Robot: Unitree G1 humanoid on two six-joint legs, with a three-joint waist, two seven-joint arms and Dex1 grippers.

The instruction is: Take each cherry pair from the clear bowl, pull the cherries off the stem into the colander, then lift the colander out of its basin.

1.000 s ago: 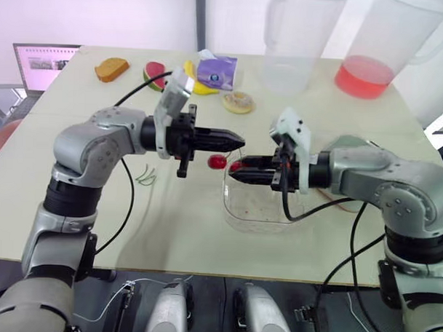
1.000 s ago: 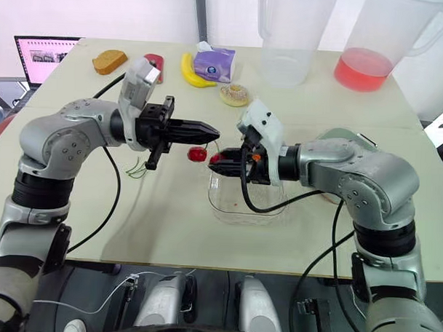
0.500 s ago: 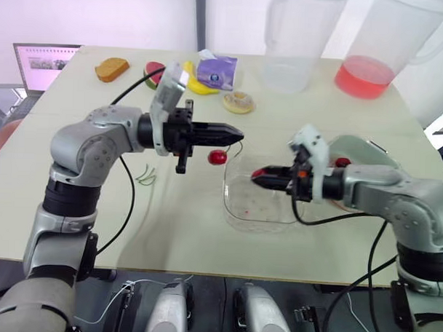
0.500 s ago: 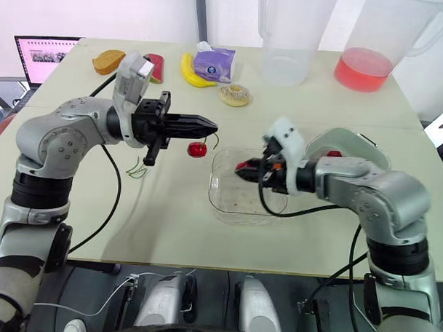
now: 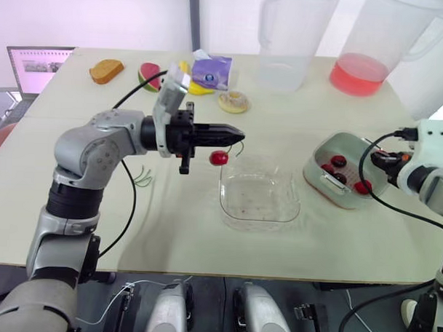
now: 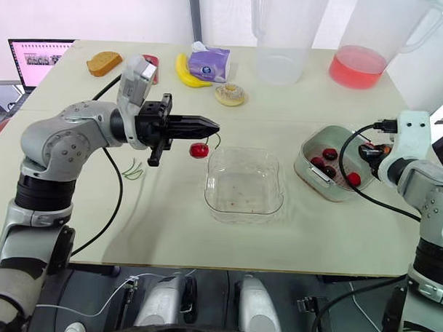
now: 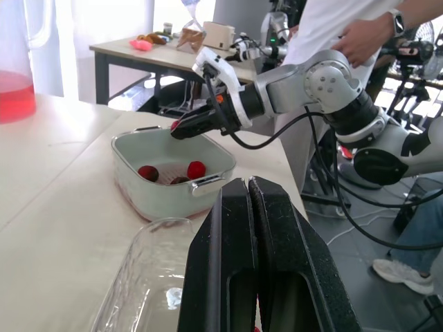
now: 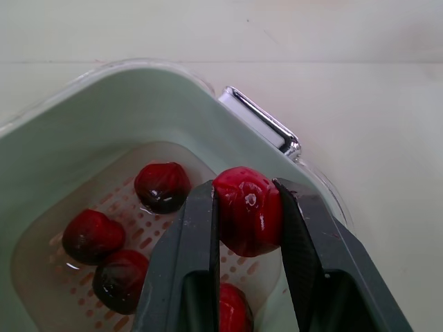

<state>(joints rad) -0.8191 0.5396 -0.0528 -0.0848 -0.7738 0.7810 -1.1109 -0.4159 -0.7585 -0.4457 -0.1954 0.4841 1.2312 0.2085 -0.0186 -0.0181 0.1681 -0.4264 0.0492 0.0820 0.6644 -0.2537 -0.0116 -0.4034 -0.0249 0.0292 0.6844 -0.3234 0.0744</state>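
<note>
My right claw [image 8: 246, 192] is clamped on a cherry [image 8: 247, 221], held just above the colander [image 8: 83, 138], where four loose cherries [image 8: 161, 187] lie on the perforated floor. My left claw [image 5: 237, 132] is pinched closed on a stem [image 5: 242, 143]. A dangling cherry [image 5: 219, 158] hangs from it above the tabletop [image 5: 168, 222], beside the clear bowl [image 5: 224, 202].

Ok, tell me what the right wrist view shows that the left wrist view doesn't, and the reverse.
Right wrist view: the colander's perforated floor, and how the right gripper's jaws clamp a cherry. Left wrist view: the left gripper with jaws shut (on a stem, per the left eye view), the clear bowl, a pitcher of red liquid, a person. Both: the right gripper above the colander, loose cherries inside.
</note>
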